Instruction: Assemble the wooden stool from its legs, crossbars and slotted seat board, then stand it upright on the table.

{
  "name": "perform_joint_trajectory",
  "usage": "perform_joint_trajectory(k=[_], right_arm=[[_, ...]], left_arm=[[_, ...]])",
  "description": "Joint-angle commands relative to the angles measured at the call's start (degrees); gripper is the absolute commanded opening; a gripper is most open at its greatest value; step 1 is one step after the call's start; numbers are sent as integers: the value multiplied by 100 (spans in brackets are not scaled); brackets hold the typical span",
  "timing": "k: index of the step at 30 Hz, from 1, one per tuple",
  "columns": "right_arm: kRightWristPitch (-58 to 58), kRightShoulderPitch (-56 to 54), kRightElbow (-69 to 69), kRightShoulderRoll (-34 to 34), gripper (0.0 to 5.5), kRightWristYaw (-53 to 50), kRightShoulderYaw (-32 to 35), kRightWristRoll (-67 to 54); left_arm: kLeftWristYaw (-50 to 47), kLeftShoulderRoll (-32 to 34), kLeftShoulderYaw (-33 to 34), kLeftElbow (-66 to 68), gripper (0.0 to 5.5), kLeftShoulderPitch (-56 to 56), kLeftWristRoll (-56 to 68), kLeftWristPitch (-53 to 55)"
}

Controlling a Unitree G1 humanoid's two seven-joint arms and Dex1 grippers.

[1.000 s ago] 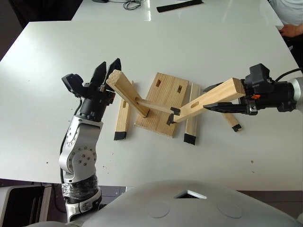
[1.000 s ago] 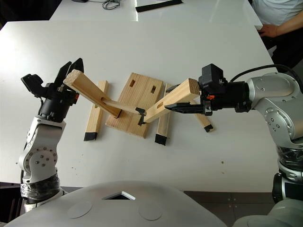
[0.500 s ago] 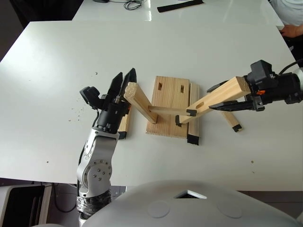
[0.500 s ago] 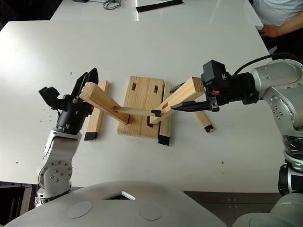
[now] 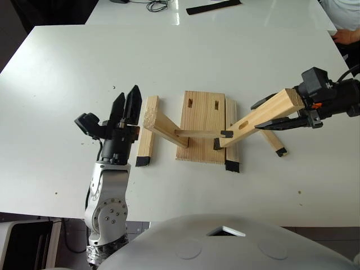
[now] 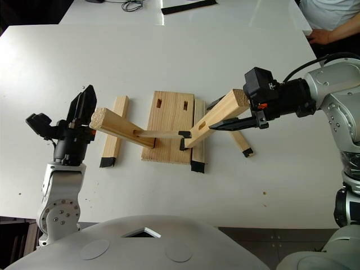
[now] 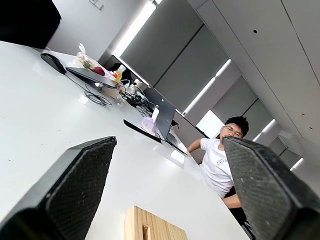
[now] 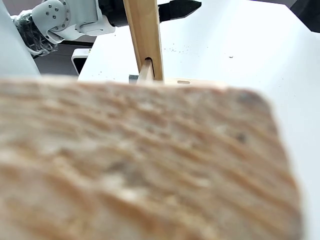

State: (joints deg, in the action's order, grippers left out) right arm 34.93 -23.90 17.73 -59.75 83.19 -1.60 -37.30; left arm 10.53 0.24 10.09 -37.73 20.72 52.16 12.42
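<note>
Left gripper (image 5: 126, 107): fingers spread wide, holding nothing; loose leg (image 5: 147, 130) lies flat just to its right.
Frame: left leg (image 5: 163, 126) just beside that gripper, apart from it, joined by crossbar (image 5: 199, 133) above slotted seat board (image 5: 202, 112).
Right gripper (image 5: 269, 115): clamped on right leg (image 5: 247, 121); right wrist view shows the crossbar seated in the far leg's slot.

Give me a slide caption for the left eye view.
Right gripper holds leg-and-crossbar frame over seat board; left gripper open beside it.
</note>
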Motion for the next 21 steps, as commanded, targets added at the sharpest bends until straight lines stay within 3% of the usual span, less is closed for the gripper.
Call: perform_joint_trajectory(k=[1,12,21], right_arm=[[190,137,263,-14,202,-225,24,-17],[335,-296,42,308,201,-951,-347,383],[671,-622,779,307,201,-1105,-768,432]], left_arm=[[-86,3,139,6,393,-23,-6,-135],[-81,-252,-186,-48,393,185,-330,-474],[-92,-468,-465,-22,393,299,-659,-768]])
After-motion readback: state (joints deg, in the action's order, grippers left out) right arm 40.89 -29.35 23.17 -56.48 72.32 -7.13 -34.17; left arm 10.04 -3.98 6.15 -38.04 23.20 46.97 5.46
